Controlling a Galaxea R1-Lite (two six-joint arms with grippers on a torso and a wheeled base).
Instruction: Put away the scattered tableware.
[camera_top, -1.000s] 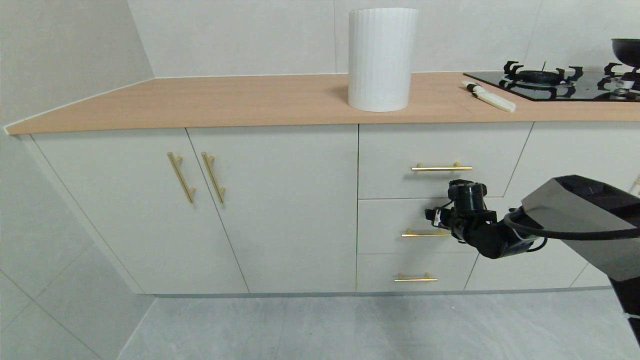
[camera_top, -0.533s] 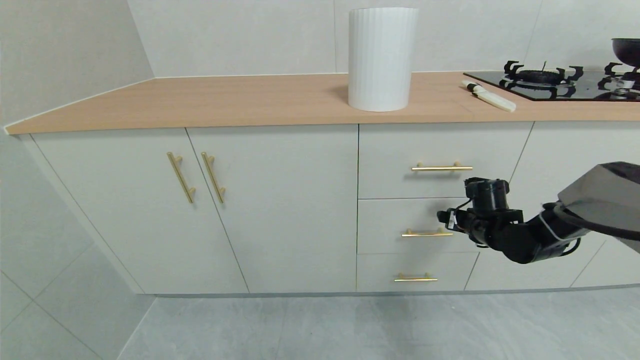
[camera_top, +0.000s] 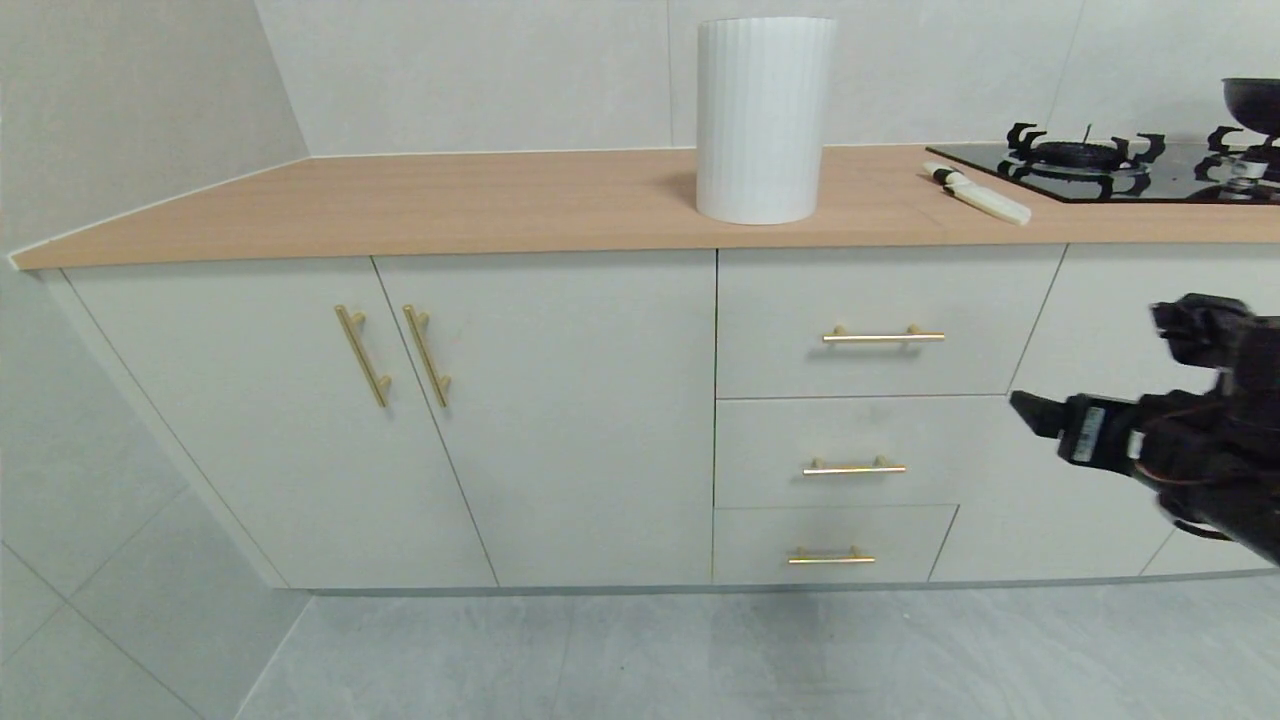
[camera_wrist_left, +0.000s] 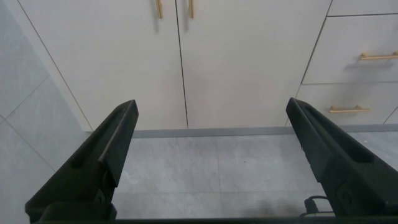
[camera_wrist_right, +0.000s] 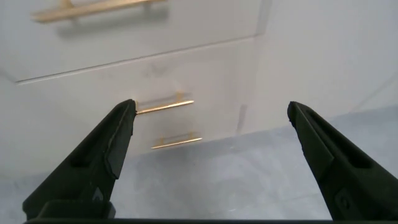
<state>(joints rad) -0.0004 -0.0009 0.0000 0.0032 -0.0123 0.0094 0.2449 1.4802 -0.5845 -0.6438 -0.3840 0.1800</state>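
A pale knife (camera_top: 975, 192) lies flat on the countertop (camera_top: 450, 205) beside the hob (camera_top: 1110, 170).

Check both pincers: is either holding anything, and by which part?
Nothing is held. The left pincer and the right pincer are both open and empty.

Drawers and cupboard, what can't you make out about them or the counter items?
Drawers and cupboard doors: shut in the head view, fronts hide the insides.
White ribbed container: head view, its own wall hides any contents.
Black pot: cut off by the head view's right edge.
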